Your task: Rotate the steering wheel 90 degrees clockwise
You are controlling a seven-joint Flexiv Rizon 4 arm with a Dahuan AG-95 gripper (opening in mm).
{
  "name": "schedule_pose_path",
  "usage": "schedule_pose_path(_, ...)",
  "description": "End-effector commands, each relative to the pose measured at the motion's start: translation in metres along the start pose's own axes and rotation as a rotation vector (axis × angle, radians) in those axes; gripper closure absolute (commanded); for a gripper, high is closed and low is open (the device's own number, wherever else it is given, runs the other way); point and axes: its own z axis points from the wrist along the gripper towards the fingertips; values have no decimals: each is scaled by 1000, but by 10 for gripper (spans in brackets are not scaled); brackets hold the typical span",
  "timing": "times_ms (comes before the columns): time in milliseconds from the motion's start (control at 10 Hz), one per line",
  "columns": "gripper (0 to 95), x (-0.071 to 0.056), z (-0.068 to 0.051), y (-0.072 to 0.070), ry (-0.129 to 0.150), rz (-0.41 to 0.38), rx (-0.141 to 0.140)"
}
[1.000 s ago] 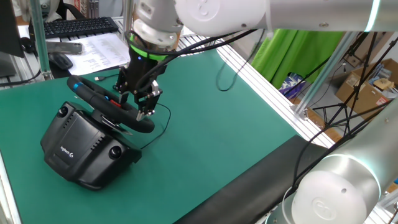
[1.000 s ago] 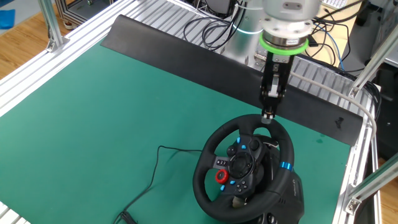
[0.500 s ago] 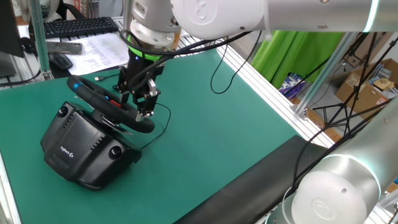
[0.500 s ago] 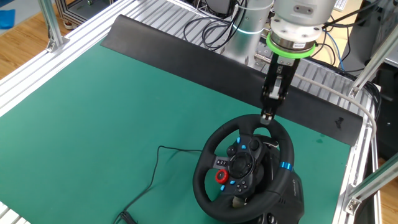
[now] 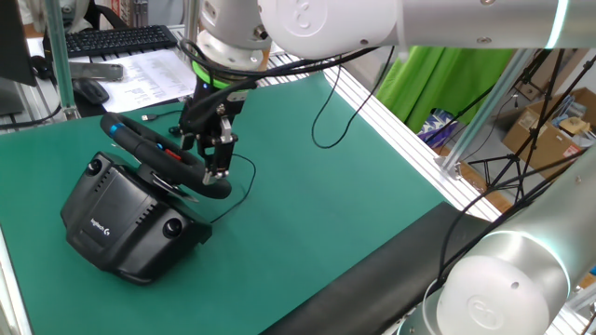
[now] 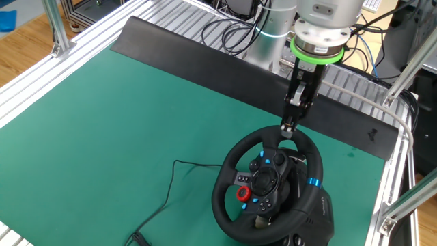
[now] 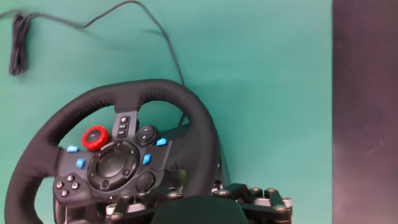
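The steering wheel point(image 5: 156, 152) point(image 6: 231, 205) is a black rim on a bulky black base point(image 5: 119, 220), at the near end of the green mat. Its hub carries blue buttons and a red dial point(image 7: 95, 138). A blue stripe point(image 6: 313, 182) sits on the rim's right side. My gripper point(image 5: 216, 173) point(image 6: 288, 129) points down at the rim's far edge with its jaws straddling the rim and spread apart, so it is open. In the hand view the rim point(image 7: 37, 146) fills the lower left, and the part between the jaws is a dark blur at the bottom edge.
A thin black cable point(image 6: 171, 179) point(image 7: 155, 37) trails from the wheel across the mat. A black strip point(image 6: 205, 65) point(image 7: 364, 93) borders the mat by the arm's foot. A keyboard point(image 5: 116, 39), a mouse point(image 5: 90, 90) and papers point(image 5: 149, 73) lie beyond the mat. Aluminium rails frame the table.
The jaws have spread wider around the rim and the hand has tilted slightly. The wheel has not turned.
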Motion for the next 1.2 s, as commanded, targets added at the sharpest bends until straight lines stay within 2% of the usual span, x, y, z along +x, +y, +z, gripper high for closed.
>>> schedule_pose_path(100,190,1,4,0,36,110,1)
schedule_pose_path(300,190,2,7,1,89,192,10)
schedule_pose_path(400,190,5,9,0,101,214,12)
schedule_pose_path(500,190,7,11,0,105,223,11)
schedule_pose_path(600,190,15,15,-1,107,242,0)
schedule_pose_path(700,190,23,19,-2,97,244,0)
schedule_pose_path(800,190,26,19,-3,103,244,-3)
schedule_pose_path(900,190,27,19,-4,107,248,-17)
schedule_pose_path(1100,570,27,20,-4,110,242,-44)
schedule_pose_path(1200,760,27,21,-4,115,239,-44)
